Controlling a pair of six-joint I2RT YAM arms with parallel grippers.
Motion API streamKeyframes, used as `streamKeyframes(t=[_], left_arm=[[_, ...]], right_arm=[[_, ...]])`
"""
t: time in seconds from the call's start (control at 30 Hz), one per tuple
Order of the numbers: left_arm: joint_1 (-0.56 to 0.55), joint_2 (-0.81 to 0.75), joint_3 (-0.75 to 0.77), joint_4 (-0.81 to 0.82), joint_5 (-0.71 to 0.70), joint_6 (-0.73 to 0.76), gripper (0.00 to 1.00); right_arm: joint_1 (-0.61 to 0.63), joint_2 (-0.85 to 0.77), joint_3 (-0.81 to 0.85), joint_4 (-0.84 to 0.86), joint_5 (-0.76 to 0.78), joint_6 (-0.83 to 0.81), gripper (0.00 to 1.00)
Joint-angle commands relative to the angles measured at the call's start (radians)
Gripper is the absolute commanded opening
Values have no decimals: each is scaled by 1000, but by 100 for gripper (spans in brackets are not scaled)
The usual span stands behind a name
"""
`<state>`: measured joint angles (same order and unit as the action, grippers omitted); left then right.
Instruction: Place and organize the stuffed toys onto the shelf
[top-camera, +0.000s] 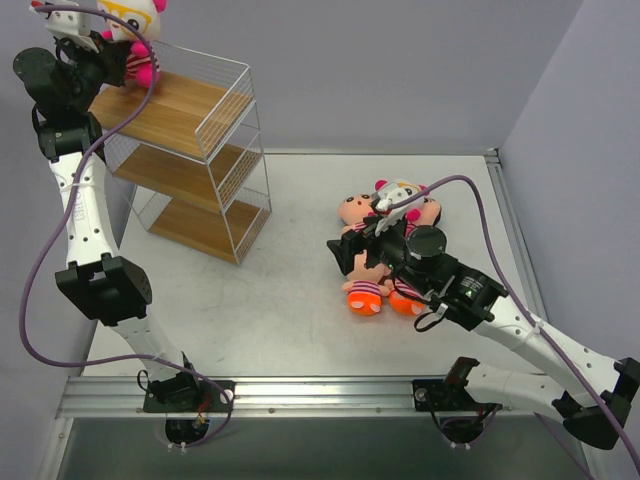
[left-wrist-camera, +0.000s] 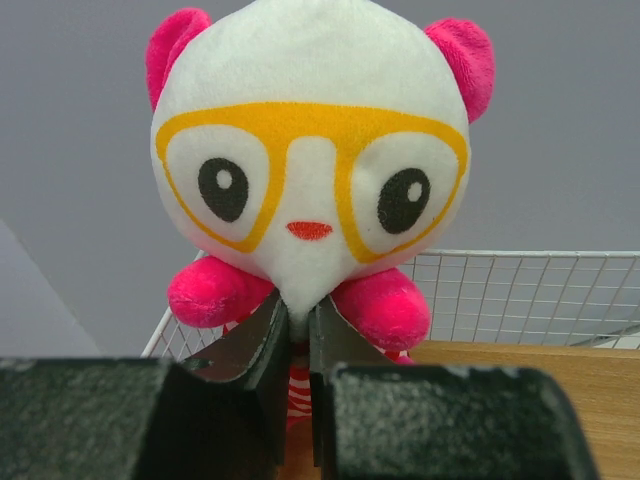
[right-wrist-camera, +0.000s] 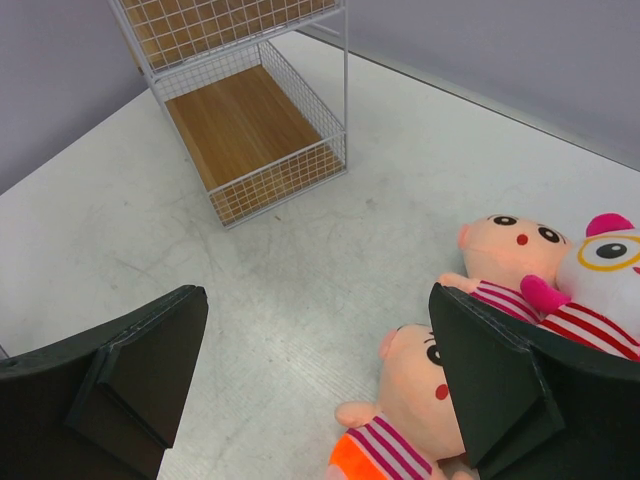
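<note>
The left gripper is clamped on a white-headed toy, holding it upright over the top board of the shelf, at the far left corner of the tabletop, probably to seat it. The right gripper hangs wide apart over the other toys.

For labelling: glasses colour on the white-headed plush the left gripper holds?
Yellow-orange glasses, clearest in left wrist view.

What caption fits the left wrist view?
Left hand grips white plush with yellow glasses at the wire shelf.
</note>
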<state>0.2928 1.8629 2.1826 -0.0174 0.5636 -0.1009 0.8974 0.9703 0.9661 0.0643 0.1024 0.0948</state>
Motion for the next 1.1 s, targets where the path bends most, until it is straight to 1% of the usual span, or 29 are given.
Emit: streamKeyframes(t=[0.0, 0.1, 0.23, 0.27, 0.37, 0.4, 0.47, 0.6, 0.63, 0.7, 0.83, 0.93, 1.0, 1.03, 1.07], left_arm=[[8, 1, 2, 82, 7, 24, 14], [8, 1, -7, 88, 4, 21, 18], [8, 5, -23, 94, 12, 9, 21], [8, 4, -27, 93, 13, 4, 24], [8, 5, -33, 86, 12, 3, 29], [9, 4, -34, 86, 9, 3, 34], [9, 2, -37, 86, 9, -5, 39], [16, -11, -43, 89, 1, -23, 46], [17, -14, -46, 94, -1, -28, 53], [20, -27, -52, 100, -5, -37, 56], [25, -50, -70, 103, -10, -52, 67], [26, -68, -84, 111, -11, -63, 70], [28, -80, -87, 111, -10, -69, 75], [28, -90, -92, 111, -10, -74, 80], [28, -93, -95, 111, -10, -77, 80]], right_arm=[[-3, 15, 25, 43, -15, -17, 100], [-2, 16, 23, 45, -18, -15, 99], [-2, 15, 22, 40, -23, -12, 99], [-2, 10, 22, 37, -23, -12, 100], [-2, 7, 23, 34, -23, -10, 99], [-2, 5, 22, 34, -23, -10, 99], [-2, 1, 19, 34, -23, -9, 99], [-3, -2, 20, 31, -26, -6, 99], [-2, -5, 19, 31, -27, -4, 99], [-2, -8, 16, 34, -29, -3, 99], [-2, -18, 13, 34, -33, -1, 99], [-2, -22, 11, 34, -35, -1, 99], [-2, -24, 11, 34, -36, -3, 99], [-2, -25, 11, 34, -36, -6, 99], [-2, -25, 11, 34, -36, -6, 99]])
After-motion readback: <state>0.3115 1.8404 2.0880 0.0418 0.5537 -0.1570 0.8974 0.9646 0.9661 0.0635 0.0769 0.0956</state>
